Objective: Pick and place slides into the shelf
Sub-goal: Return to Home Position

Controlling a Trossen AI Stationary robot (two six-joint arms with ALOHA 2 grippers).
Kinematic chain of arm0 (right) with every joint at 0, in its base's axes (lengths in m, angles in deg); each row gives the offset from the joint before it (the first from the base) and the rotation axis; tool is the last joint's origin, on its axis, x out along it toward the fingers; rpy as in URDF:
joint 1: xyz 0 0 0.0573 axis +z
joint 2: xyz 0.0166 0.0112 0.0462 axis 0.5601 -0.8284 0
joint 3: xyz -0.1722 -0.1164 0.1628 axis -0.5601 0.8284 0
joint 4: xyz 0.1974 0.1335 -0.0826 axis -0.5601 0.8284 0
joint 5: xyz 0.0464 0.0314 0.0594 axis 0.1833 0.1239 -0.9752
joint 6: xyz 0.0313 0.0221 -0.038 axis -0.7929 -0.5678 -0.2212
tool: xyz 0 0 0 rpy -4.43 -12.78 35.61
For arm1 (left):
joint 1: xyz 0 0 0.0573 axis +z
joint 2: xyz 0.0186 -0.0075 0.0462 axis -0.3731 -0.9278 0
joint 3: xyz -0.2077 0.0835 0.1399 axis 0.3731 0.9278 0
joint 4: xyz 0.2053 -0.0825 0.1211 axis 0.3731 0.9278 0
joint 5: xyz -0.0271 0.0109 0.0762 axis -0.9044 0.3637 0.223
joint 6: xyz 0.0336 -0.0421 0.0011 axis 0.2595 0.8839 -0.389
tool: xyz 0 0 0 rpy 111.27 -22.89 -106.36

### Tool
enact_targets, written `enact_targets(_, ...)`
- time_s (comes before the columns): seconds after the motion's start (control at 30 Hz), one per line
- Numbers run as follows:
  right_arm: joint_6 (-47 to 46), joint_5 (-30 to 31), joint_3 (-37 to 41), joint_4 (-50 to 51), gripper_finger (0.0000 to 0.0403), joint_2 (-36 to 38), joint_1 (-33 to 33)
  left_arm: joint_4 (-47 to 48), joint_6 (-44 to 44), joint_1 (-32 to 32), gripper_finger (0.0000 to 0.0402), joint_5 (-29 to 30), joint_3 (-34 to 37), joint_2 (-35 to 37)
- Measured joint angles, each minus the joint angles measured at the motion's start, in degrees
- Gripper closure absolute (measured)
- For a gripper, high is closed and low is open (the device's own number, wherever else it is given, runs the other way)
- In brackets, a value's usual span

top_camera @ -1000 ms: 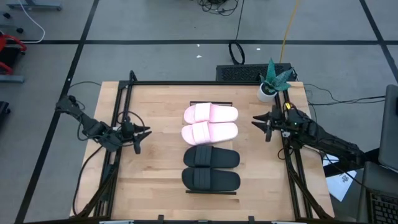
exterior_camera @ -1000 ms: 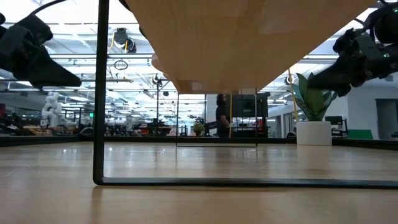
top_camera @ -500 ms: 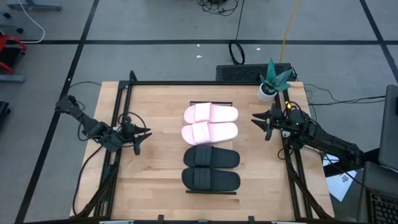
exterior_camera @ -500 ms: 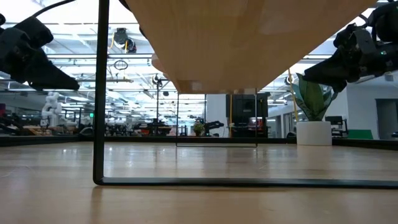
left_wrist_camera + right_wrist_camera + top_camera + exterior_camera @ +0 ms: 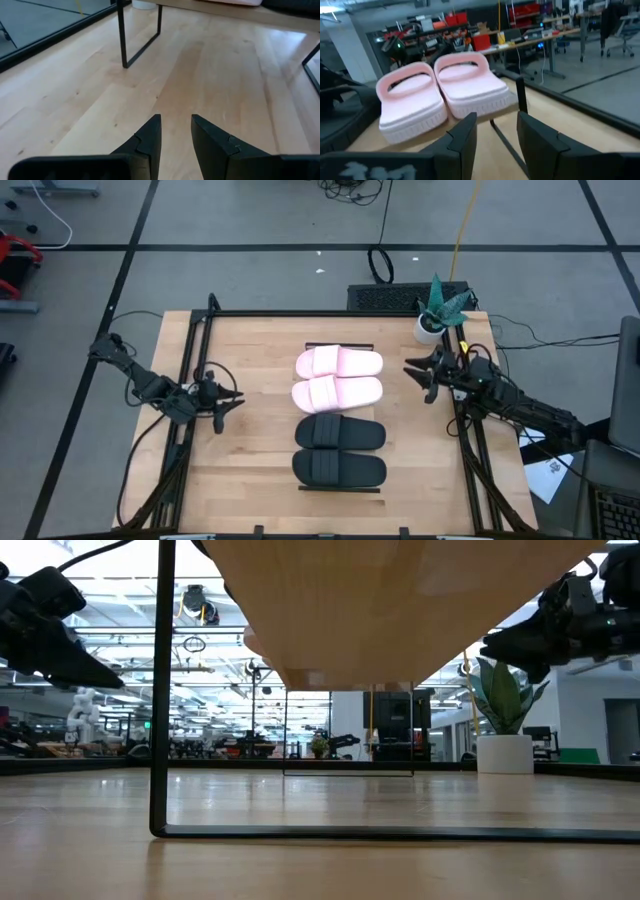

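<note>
Two light pink slides (image 5: 339,364) (image 5: 337,393) and two black slides (image 5: 339,433) (image 5: 339,469) lie sole-down in a row on the shelf (image 5: 340,490) at the table's middle. From table height only the shelf's pale underside (image 5: 400,610) and a dark leg (image 5: 162,690) show. My left gripper (image 5: 229,402) hovers open at the table's left side, tipped slightly down over bare wood (image 5: 175,134). My right gripper (image 5: 413,371) hovers open and level at the right side, facing the pink slides (image 5: 410,102). Nothing sits between either pair of fingers.
A potted plant (image 5: 436,315) stands at the far right corner, close behind my right gripper. Dark frame rails (image 5: 195,380) (image 5: 465,440) run along the table's left and right sides. Bare wood lies on both sides of the shelf.
My right gripper has tipped its fingers up from a downward slant until they point level toward the shelf. My left gripper has swung a little toward the table's near edge. The slides have kept still.
</note>
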State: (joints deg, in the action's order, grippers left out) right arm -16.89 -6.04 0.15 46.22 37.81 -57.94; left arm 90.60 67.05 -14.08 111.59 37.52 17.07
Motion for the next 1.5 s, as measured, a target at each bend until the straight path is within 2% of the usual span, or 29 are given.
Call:
enact_targets(0.17,0.0,0.0,0.0,-4.6,0.0273,0.0,0.0,0.0,0.0,0.0,0.0298,-0.2,0.0,0.0)
enact_targets(0.83,0.0,0.0,4.0,-5.0,0.0273,0.0,0.0,0.0,0.0,0.0,0.0298,-0.2,0.0,0.0)
enact_targets(1.5,0.0,0.0,4.2,-5.0,0.0273,0.0,0.0,0.0,0.0,0.0,0.0298,-0.2,-0.1,0.0)
